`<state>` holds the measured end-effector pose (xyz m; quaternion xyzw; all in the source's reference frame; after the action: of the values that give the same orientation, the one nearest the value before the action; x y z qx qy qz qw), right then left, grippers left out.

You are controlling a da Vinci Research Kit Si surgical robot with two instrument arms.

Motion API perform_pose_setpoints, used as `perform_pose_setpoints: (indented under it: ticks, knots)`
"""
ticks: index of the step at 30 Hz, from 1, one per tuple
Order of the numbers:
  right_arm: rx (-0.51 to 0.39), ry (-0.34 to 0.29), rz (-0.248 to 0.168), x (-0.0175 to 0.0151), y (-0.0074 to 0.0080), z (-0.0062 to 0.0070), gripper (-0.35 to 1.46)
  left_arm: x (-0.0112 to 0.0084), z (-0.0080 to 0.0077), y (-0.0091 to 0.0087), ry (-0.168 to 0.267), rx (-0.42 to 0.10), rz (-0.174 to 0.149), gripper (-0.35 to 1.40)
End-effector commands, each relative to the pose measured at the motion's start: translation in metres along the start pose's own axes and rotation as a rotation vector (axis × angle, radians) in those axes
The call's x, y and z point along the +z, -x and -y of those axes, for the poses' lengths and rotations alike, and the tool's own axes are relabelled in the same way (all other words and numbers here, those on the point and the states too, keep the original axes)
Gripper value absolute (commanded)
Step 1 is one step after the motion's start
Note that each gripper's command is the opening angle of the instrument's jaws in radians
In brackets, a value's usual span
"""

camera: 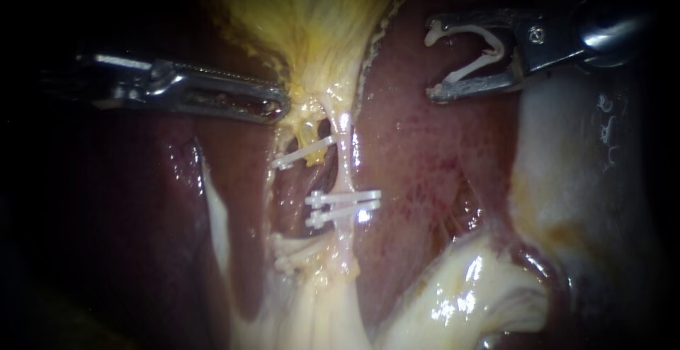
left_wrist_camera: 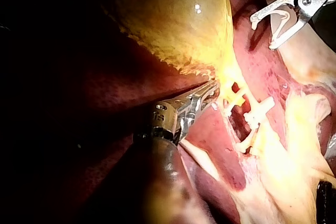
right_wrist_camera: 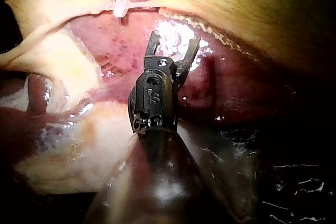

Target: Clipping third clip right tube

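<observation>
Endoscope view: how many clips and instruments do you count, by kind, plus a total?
closed clips on the tubes: 5
open clip carried by the right instrument: 1
instruments, counting the left instrument: 2
total: 8

Lying on dark red liver (camera: 425, 144): yellow gallbladder (camera: 312, 24), two pale tubes (camera: 345, 159) running from it, white clips (camera: 343, 198) across both

Liver (camera: 425, 144) wet, glossy — clips (camera: 333, 198) white plastic — right instrument (camera: 433, 65) shiny metal.
</observation>
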<state>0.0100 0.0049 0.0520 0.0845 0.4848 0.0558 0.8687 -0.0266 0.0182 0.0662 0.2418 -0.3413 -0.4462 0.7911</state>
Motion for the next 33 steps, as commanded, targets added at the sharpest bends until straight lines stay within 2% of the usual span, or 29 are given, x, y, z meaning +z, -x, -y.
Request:
perform_pose_setpoints:
  ticks: [1, 7, 13, 17, 26, 31, 33]
  knots:
    - [0.001, 0.001, 0.001, 0.0000, 0.0001, 0.0000, 0.50, -0.0001, 0.0000, 0.0000, -0.002, 0.000, 0.003, -0.35]
    - [0.002, 0.003, 0.002, 0.0000, 0.0001, 0.0000, 0.50, -0.0027, -0.0001, 0.0000, -0.018, -0.004, -0.002, -0.35]
    - [0.003, 0.004, 0.002, 0.0000, 0.0002, -0.0001, 0.50, -0.0075, -0.0003, 0.0022, 0.002, -0.017, 0.042, -0.35]
    - [0.003, 0.005, 0.003, 0.0001, 0.0001, -0.0001, 0.50, -0.0096, -0.0007, 0.0037, 0.017, -0.029, 0.060, -0.35]
    - [-0.002, 0.003, 0.002, 0.0005, -0.0006, 0.0007, 0.50, -0.0096, -0.0007, 0.0034, 0.022, -0.029, 0.063, -0.35]
    - [0.133, -0.058, -0.015, 0.0015, -0.0017, 0.0015, 0.50, -0.0096, -0.0007, 0.0034, 0.022, -0.029, 0.063, -0.35]
    - [0.194, -0.101, -0.023, 0.0020, -0.0021, 0.0020, 0.50, -0.0096, -0.0007, 0.0034, 0.023, -0.030, 0.063, -0.35]
